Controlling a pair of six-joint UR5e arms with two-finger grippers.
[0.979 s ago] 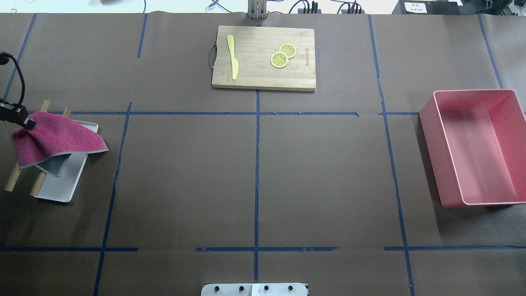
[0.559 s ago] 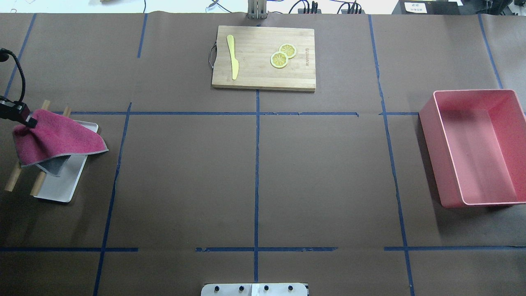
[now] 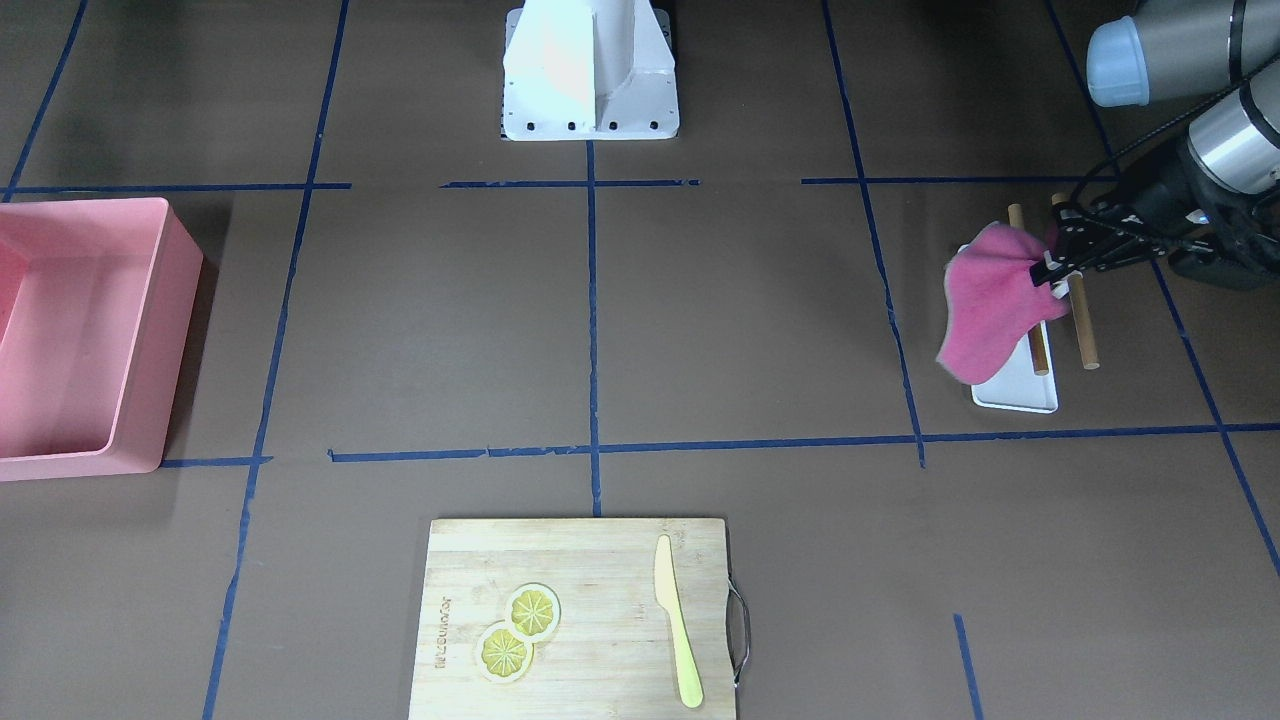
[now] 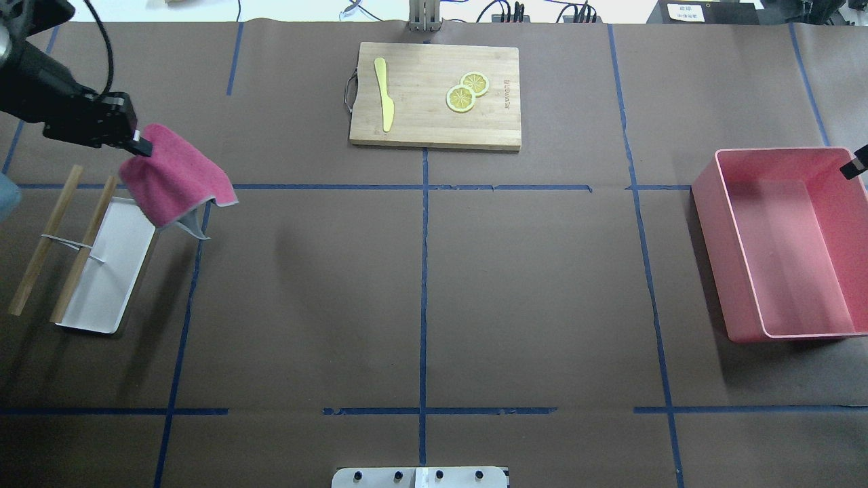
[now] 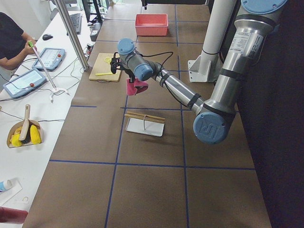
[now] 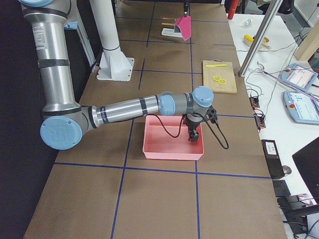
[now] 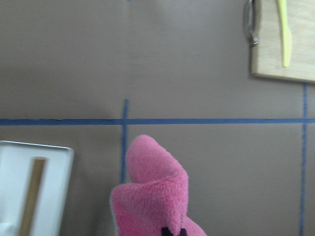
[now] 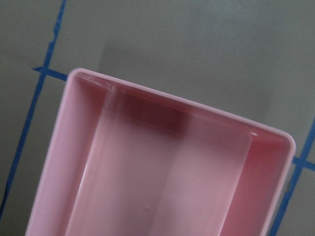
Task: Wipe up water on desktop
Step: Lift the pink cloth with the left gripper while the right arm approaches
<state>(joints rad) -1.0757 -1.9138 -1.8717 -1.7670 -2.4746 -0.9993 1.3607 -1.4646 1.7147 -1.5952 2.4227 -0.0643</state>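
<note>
The desktop (image 4: pixel 529 271) is dark brown with blue tape lines; I see no water on it. My left gripper (image 4: pixel 139 144) is shut on a corner of a pink towel (image 4: pixel 178 177), which hangs in the air clear of the white tray. The gripper (image 3: pixel 1050 270) and towel (image 3: pixel 990 310) also show in the front view, and the towel fills the bottom of the left wrist view (image 7: pixel 152 196). My right gripper (image 4: pixel 853 164) hovers over the pink bin at the right edge; only a tip shows, and I cannot tell whether it is open or shut.
A white tray (image 4: pixel 102 291) with two wooden rods (image 4: pixel 44 244) lies at the left. A bamboo cutting board (image 4: pixel 434 129) at the far middle carries a yellow knife (image 4: pixel 384 95) and lemon slices (image 4: pixel 466 93). A pink bin (image 4: pixel 708 257) stands at the right.
My left gripper has lifted the towel off the rods and tray and carried it toward the far side and to the right. The right gripper's tip has come into view over the bin.
</note>
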